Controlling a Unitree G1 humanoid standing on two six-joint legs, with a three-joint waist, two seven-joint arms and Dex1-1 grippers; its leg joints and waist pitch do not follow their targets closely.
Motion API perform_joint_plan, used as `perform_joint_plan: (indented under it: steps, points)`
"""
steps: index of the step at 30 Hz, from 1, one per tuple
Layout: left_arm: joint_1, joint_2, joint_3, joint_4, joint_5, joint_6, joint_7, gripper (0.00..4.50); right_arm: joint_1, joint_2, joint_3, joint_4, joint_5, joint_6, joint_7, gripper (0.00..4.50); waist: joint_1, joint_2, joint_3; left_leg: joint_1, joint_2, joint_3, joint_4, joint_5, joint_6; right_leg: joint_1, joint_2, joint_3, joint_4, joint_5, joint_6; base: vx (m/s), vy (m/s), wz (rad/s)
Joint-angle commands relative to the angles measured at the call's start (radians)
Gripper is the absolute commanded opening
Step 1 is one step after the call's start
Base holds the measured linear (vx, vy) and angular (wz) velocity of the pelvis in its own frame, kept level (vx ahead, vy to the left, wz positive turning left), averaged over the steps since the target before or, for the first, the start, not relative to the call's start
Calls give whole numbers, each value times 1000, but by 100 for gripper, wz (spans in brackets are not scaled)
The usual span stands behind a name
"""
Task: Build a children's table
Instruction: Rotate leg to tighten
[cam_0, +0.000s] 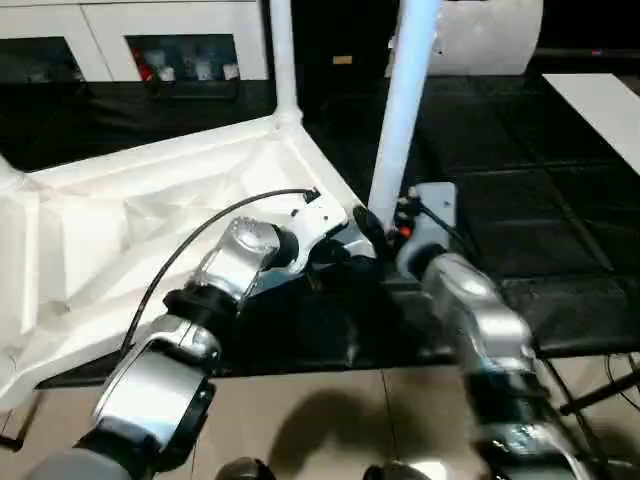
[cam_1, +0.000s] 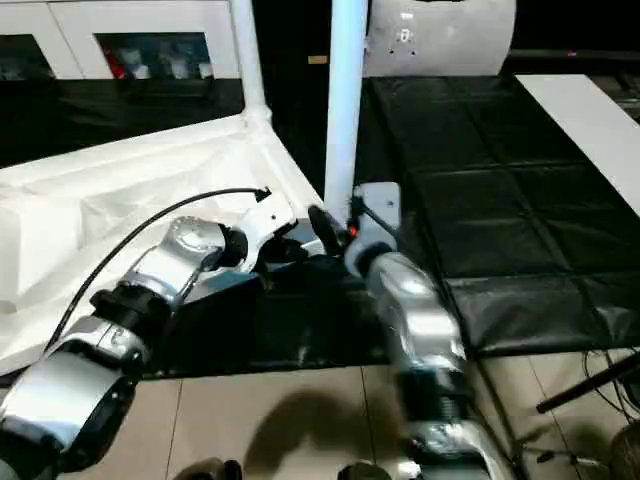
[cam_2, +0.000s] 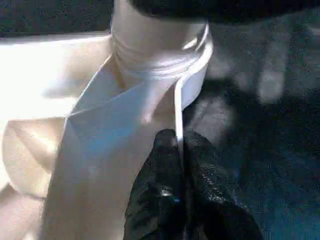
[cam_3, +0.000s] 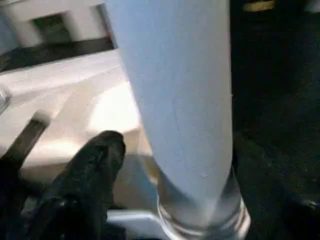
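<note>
The white tabletop lies upside down on a black mat, ribbed side up. One white leg stands upright in its far corner. A second leg stands in the near corner socket. My left gripper is shut, pinching the thin rim of the tabletop just below that socket. My right gripper is open around the foot of the second leg. Its black finger stands a little apart from the tube.
White cabinets with dark openings line the back. The black mat stretches to the right, with a white board at its far right edge. Tiled floor lies in front, and a black stand leg crosses the lower right.
</note>
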Motion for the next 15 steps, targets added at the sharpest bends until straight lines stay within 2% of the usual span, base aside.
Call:
perform_joint_plan:
  steps: [1, 2, 4, 5, 8, 9, 12, 15]
  points:
    - [63, 35, -57, -20, -18, -87, -151, 0, 29, -93, 40, -77, 61, 3, 213, 389, 7, -6, -67, -1, 43, -17, -46, 31, 177, 62, -65, 52, -48, 180, -260, 0, 0, 0]
    - [71, 53, -69, -28, -18, -115, -190, 0, 36, -136, 40, -85, 70, -4, 270, 403, 7, -10, -69, 0, 45, -16, -42, 43, 195, 63, -64, 53, -43, 230, -270, 0, 0, 0]
    - [79, 73, -79, -35, -16, -125, -225, 0, 39, -183, 36, -83, 77, -16, 333, 422, 3, -12, -67, -1, 44, -14, -41, 36, 206, 60, -64, 51, -43, 234, -286, 0, 0, 0]
    - [82, 83, -83, -36, -16, -135, -242, 0, 37, -207, 34, -79, 79, -23, 365, 427, 6, -8, -66, 2, 46, -14, -43, 3, 198, 57, -68, 51, -50, 181, -292, 0, 0, 0]
    - [103, 124, -94, -66, -47, -180, -363, 0, 30, -312, 49, -74, 92, -42, 521, 444, 12, -8, -62, 7, 53, -12, -48, -42, 168, 56, -66, 51, -55, 94, -301, 0, 0, 0]
    - [112, 142, -99, -90, -64, -188, -421, 0, 30, -360, 66, -81, 110, -40, 598, 444, 16, -7, -63, 7, 56, -11, -47, -37, 164, 55, -65, 52, -52, 99, -306, 0, 0, 0]
    - [119, 162, -110, -112, -76, -206, -477, 0, 32, -413, 92, -91, 132, -35, 685, 444, 24, -8, -63, 5, 56, -10, -46, -44, 167, 55, -67, 51, -51, 92, -304, 0, 0, 0]
    - [120, 197, -140, -137, -79, -247, -574, 0, 19, -500, 150, -70, 133, -58, 870, 444, 33, -11, -62, 5, 57, -10, -45, -55, 172, 53, -68, 51, -52, 73, -301, 0, 0, 0]
